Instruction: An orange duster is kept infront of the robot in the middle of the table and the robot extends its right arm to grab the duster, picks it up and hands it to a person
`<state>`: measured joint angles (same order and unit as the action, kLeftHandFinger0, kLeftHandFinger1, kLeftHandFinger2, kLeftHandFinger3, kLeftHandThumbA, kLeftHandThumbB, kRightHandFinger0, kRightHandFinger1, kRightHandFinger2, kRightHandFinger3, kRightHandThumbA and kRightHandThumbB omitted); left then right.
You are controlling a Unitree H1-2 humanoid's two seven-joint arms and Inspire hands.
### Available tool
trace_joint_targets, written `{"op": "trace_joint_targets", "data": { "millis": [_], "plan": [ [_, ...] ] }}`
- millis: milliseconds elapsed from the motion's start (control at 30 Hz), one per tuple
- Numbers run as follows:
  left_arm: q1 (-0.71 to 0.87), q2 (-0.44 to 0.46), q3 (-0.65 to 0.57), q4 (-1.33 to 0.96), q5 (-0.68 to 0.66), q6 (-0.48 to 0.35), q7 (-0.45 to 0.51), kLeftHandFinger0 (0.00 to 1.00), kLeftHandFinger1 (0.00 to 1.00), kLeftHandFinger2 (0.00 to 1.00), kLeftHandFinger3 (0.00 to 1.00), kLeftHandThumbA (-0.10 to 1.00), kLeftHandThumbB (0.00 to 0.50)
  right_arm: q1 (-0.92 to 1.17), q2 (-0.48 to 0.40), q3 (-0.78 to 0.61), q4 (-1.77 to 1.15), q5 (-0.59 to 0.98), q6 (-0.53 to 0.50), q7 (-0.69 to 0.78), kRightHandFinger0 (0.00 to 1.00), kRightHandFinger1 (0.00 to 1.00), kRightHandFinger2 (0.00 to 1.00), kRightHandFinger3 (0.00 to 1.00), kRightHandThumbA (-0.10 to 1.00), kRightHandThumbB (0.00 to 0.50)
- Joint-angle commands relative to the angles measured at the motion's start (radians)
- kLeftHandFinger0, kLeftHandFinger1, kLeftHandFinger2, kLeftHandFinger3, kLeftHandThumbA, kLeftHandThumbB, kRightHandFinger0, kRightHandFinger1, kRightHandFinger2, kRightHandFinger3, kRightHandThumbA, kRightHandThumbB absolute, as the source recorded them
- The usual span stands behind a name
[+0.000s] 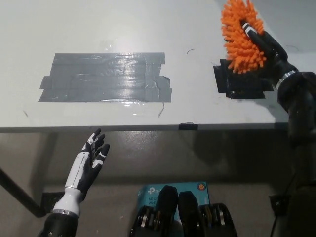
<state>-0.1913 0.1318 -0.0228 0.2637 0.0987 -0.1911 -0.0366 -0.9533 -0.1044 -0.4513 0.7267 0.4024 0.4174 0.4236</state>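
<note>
The orange duster [240, 37] is gripped in the black right hand [264, 43], fingers closed round it. It is held up off the counter [123, 24], its fluffy head filling the space just to the picture-left of the hand & reaching the pic's top edge. The handle cannot be made out; hidden or out of frame. The right forearm runs down from the hand toward the pic's right edge.

Under the hand & duster, a small black tape patch [237, 84] is seen on the counter top, partly covered by the wrist. Well off to the picture-left of that hand, a large patch of grey tape strips [106, 76] is stuck flat on the counter. A small black tab [188, 126] sits at the counter's near edge, between the two tape patches, below the level of the right hand.

The white left hand [90, 165] is at rest low at the pic's lower left, below the counter edge, nothing held, fingers spread apart & pointing up. To its right, a blue box [148, 195] lies on the floor.
</note>
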Motion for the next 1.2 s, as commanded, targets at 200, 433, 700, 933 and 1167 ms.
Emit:
{"op": "trace_joint_targets", "data": {
  "millis": [200, 433, 700, 933, 1167],
  "plan": [
    [-0.038, 0.019, 0.005, -0.027, -0.007, -0.026, -0.009, 1.00, 1.00, 0.99, 1.00, 0.80, 0.144, -0.028, 0.052, 0.113, -0.161, 0.316, 0.053, -0.013, 0.00, 0.36, 0.72, 1.00, -0.10, 0.093],
    [-0.043, 0.019, 0.004, -0.030, -0.003, -0.024, -0.006, 1.00, 1.00, 0.98, 1.00, 0.80, 0.144, -0.048, 0.069, 0.135, -0.021, 0.322, 0.053, -0.006, 0.00, 0.39, 0.76, 1.00, -0.10, 0.107],
    [-0.044, 0.018, 0.004, -0.032, -0.005, -0.023, -0.007, 1.00, 0.99, 0.97, 1.00, 0.80, 0.144, -0.071, 0.085, 0.134, 0.098, 0.301, 0.053, 0.026, 0.00, 0.36, 0.75, 1.00, -0.10, 0.134],
    [-0.048, 0.022, 0.003, -0.033, -0.004, -0.022, -0.009, 1.00, 1.00, 0.99, 1.00, 0.80, 0.137, -0.074, 0.093, 0.126, 0.133, 0.277, 0.051, 0.032, 0.00, 0.38, 0.76, 1.00, -0.10, 0.146],
    [-0.053, 0.023, 0.004, -0.033, -0.011, -0.016, -0.013, 1.00, 1.00, 0.98, 1.00, 0.79, 0.146, -0.065, 0.088, 0.134, 0.116, 0.274, 0.053, 0.015, 0.00, 0.34, 0.79, 1.00, -0.10, 0.168]
  ]
}}
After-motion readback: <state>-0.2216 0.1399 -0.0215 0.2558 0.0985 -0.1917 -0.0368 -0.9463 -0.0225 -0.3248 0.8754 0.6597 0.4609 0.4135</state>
